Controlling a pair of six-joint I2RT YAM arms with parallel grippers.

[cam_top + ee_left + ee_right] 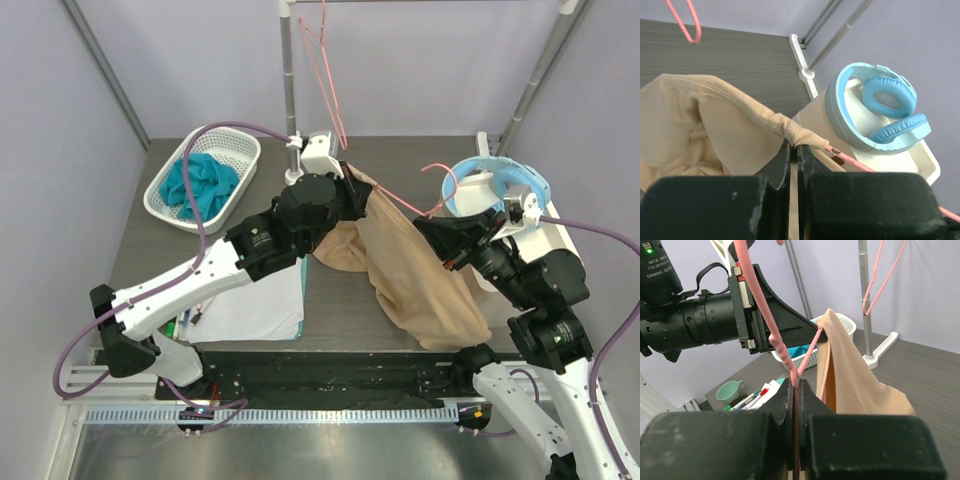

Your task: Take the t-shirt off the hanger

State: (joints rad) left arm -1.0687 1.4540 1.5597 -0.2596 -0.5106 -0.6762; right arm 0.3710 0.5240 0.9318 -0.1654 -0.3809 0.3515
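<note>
The beige t-shirt hangs stretched between my two grippers above the table. My left gripper is shut on a bunched hem of the shirt, fingertips closed right at the fabric's edge. The pink hanger runs from the shirt toward my right gripper. In the right wrist view that gripper is shut on the hanger's wire, with the shirt draped just beside it. One pink hanger arm pokes out of the shirt by the left fingers.
A white basket with teal cloth stands back left. A white board, pens and a green cup lie front left. Blue headphones sit on a white container at right. A second pink hanger hangs on the rack pole.
</note>
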